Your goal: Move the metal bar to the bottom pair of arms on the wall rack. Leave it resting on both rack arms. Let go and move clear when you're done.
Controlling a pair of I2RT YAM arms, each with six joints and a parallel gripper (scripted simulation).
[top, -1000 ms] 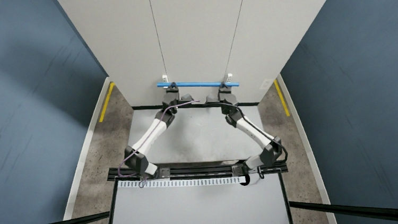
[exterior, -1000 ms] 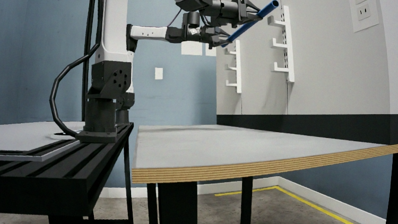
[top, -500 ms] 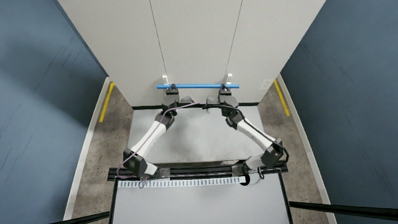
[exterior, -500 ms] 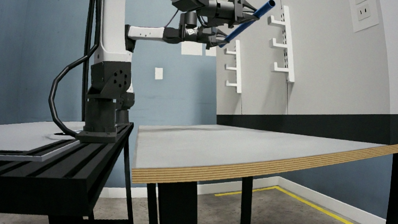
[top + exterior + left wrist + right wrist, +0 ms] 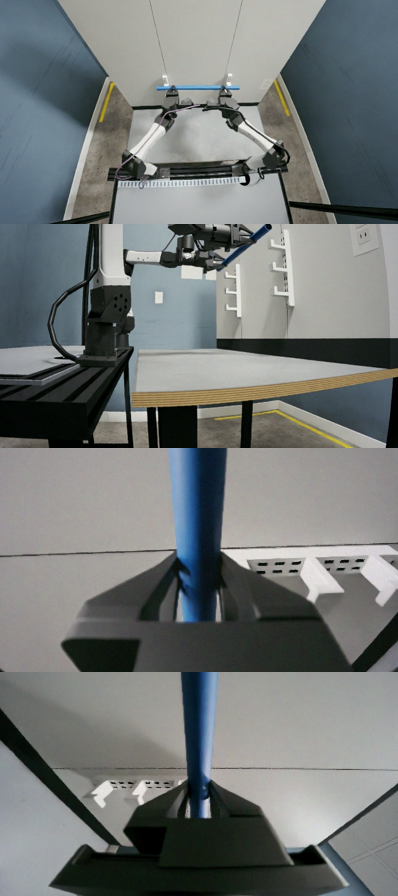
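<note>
Metal bar [image 5: 198,87] [image 5: 242,249] [image 5: 199,513] [image 5: 199,732] before wall rack [image 5: 165,80] [image 5: 290,274] [image 5: 315,552] [image 5: 127,778].

Dark grey left gripper [image 5: 172,88] [image 5: 219,263] [image 5: 198,559] hides the blue metal bar's [image 5: 198,87] [image 5: 239,252] [image 5: 198,508] [image 5: 200,727] lower end in L wrist view, its fingers blurred; dark grey right gripper [image 5: 223,88] [image 5: 251,238] [image 5: 199,783] does likewise in R wrist view. White slotted metal rack uprights [image 5: 165,79] [image 5: 229,78] [image 5: 238,290] [image 5: 290,271] [image 5: 280,552] partly hidden behind bar in top view; their lower arms can't be made out there; R arm's upper part cut off by ext. view's top edge.
</note>
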